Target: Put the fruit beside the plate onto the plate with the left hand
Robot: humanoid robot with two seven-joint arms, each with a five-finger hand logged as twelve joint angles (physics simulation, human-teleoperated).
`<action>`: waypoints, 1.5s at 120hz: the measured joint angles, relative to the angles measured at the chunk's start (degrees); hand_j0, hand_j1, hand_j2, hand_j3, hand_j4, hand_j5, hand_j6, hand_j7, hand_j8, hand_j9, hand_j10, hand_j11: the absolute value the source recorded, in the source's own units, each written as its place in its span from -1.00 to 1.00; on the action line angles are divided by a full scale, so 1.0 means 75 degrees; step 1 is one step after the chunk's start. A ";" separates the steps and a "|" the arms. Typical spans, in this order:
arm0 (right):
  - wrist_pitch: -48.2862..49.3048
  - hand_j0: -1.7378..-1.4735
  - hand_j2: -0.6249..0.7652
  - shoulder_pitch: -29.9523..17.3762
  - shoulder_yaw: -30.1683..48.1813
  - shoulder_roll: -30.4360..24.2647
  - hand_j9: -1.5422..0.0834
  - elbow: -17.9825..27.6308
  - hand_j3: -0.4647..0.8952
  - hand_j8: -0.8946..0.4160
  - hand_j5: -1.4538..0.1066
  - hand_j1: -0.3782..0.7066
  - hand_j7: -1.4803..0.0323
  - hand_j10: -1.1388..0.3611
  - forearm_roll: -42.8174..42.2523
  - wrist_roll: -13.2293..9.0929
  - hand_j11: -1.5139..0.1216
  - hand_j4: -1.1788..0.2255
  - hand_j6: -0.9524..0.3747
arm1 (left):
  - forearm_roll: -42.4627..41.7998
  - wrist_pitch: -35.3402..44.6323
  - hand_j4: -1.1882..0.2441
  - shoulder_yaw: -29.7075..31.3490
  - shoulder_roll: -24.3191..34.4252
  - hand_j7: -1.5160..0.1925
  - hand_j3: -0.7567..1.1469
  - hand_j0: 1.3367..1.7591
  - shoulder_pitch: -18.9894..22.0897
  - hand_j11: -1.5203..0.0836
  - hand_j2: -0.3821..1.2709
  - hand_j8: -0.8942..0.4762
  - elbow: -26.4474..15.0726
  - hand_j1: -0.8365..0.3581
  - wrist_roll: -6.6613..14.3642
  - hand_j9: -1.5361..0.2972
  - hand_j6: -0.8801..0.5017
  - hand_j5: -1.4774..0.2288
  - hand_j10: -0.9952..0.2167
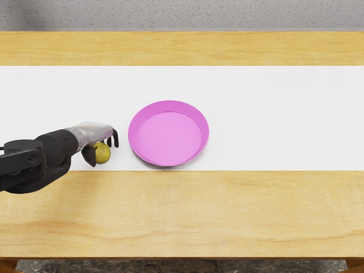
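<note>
A small yellow-green fruit (pixel 103 153) lies on the white runner, just left of the pink plate (pixel 168 133). My left hand (pixel 102 149) comes in from the left edge and arches over the fruit. Its thumb (pixel 90 156) presses on the fruit's left side and its dark fingers (pixel 114 138) curl down over the top and right side. The fruit's upper left part is hidden under the palm. The fruit is still down at the table surface, about a hand's width from the plate's rim. The plate holds nothing. The right hand does not show.
A white runner (pixel 273 114) crosses the wooden table (pixel 182 216) from side to side, and the plate and fruit rest on it. The table's front edge runs along the bottom of the picture.
</note>
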 joint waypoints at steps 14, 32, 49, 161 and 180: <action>0.0000 -0.40 -0.11 0.0003 0.0000 0.0000 0.87 0.0000 -0.32 0.34 0.84 -0.91 0.93 0.50 0.0000 0.0000 0.83 0.66 0.41 | 0.0001 -0.0001 -0.02 -0.0001 0.0000 0.03 -0.20 0.52 0.0011 0.10 -0.44 -0.41 -0.0002 0.05 0.0000 -0.02 -0.43 -0.02 -0.17; 0.0000 -0.40 -0.11 -0.0001 0.0002 0.0000 0.87 0.0000 -0.32 0.34 0.84 -0.91 0.93 0.50 0.0000 -0.0001 0.83 0.66 0.41 | 0.0009 0.0004 -0.08 -0.0001 0.0000 -0.03 -0.20 0.51 0.0034 0.04 -0.41 -0.39 -0.0003 0.01 0.0000 -0.07 -0.46 -0.07 -0.22; 0.0000 -0.40 -0.11 0.0001 0.0002 0.0000 0.87 0.0000 -0.32 0.34 0.84 -0.91 0.93 0.50 0.0000 0.0000 0.83 0.66 0.41 | 0.0016 0.0016 -0.19 -0.0004 0.0008 -0.12 -0.20 0.51 0.0059 -0.07 -0.33 -0.33 -0.0003 -0.03 -0.0002 -0.17 -0.40 -0.14 -0.33; 0.0000 -0.40 -0.11 0.0016 0.0003 0.0000 0.87 -0.0011 -0.32 0.34 0.84 -0.91 0.93 0.50 0.0000 0.0000 0.83 0.66 0.41 | -0.0169 -0.0032 -0.36 -0.0152 -0.0200 -0.44 -0.20 0.50 -0.1214 -0.42 0.11 -0.22 0.0128 -0.18 -0.0004 -0.47 -0.23 -0.54 -0.51; 0.0000 -0.40 -0.11 0.0017 0.0003 0.0000 0.87 -0.0012 -0.32 0.34 0.84 -0.91 0.93 0.50 0.0000 0.0000 0.83 0.66 0.41 | -0.0186 -0.0034 -0.35 -0.0317 -0.0698 -0.44 -0.20 0.49 -0.1341 -0.41 0.11 -0.21 0.0142 -0.19 -0.0004 -0.46 -0.23 -0.55 -0.52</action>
